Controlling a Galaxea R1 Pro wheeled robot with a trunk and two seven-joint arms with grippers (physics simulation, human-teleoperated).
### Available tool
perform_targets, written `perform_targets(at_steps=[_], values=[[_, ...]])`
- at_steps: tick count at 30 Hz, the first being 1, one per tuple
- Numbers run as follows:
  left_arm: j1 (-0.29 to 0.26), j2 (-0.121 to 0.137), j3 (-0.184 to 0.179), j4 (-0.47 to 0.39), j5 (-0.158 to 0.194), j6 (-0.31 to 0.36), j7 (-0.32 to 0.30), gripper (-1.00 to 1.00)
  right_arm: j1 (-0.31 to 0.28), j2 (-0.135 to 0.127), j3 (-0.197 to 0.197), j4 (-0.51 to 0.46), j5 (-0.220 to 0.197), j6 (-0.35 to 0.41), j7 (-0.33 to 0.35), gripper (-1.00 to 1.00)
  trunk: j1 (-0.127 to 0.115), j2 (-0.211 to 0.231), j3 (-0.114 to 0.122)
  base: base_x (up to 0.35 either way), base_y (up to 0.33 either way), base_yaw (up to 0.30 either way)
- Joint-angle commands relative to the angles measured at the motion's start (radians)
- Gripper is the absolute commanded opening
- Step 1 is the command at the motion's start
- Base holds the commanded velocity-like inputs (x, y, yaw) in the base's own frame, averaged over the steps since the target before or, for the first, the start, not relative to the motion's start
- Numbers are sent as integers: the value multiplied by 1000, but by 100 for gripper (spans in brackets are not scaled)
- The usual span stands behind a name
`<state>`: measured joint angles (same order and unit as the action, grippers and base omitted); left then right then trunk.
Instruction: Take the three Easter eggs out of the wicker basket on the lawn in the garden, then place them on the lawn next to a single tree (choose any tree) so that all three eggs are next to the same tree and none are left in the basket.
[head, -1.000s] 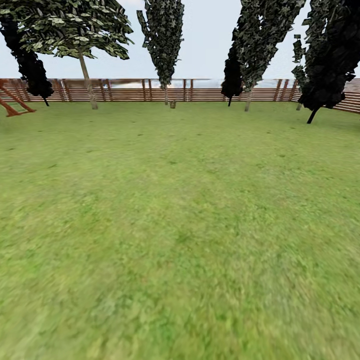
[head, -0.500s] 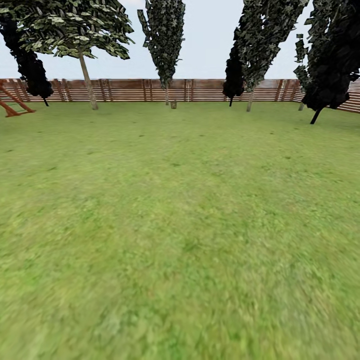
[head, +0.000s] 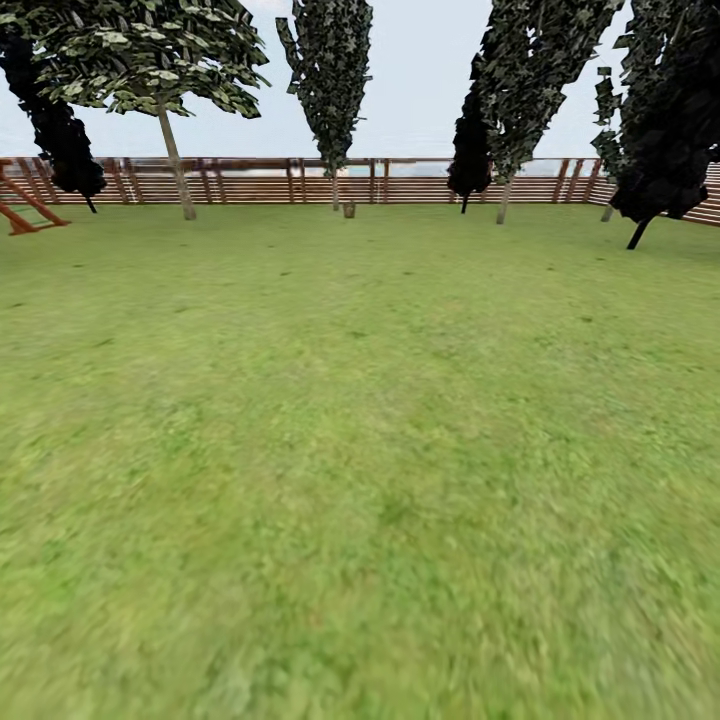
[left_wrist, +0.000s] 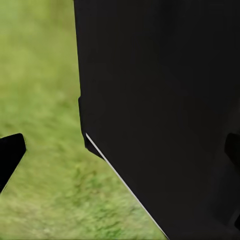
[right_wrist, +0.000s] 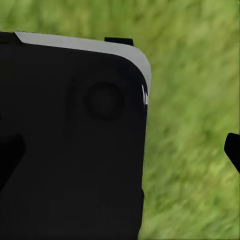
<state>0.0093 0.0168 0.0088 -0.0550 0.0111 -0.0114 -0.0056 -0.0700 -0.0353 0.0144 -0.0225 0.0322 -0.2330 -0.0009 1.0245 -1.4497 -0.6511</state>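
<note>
Black robot body panel (right_wrist: 70, 150) with pale top edge close up; blurred green lawn (right_wrist: 195, 125) beyond.

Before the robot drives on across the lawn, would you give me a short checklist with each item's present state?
1. Wicker basket in sight: ok, small and far off by the fence.
2. Eggs visible: cannot tell, too distant.
3. Lawn ahead free of obstacles: ok.
4. Pale-trunk tree available nearby: ok, left of the basket.
5. Gripper states: cannot tell, wrist views mostly blocked by dark robot body.
</note>
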Motion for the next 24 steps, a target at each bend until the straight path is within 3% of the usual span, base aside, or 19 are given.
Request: perform_targets(at_steps=[1,14,24], values=[[1,0,1,-2,1,-1,-1,100,-1,0,1,1,3,-3,0,100,0,0,-1,268,171,0],[1,0,2,-2,2,-1,-1,100,0,0,-1,1,2,-5,-1,100,0,0,-1,268,170,1],[1,0,2,-1,2,-1,-1,100,-1,-2,-1,0,1,-4,-1,100,0,0,-1,278,152,185]])
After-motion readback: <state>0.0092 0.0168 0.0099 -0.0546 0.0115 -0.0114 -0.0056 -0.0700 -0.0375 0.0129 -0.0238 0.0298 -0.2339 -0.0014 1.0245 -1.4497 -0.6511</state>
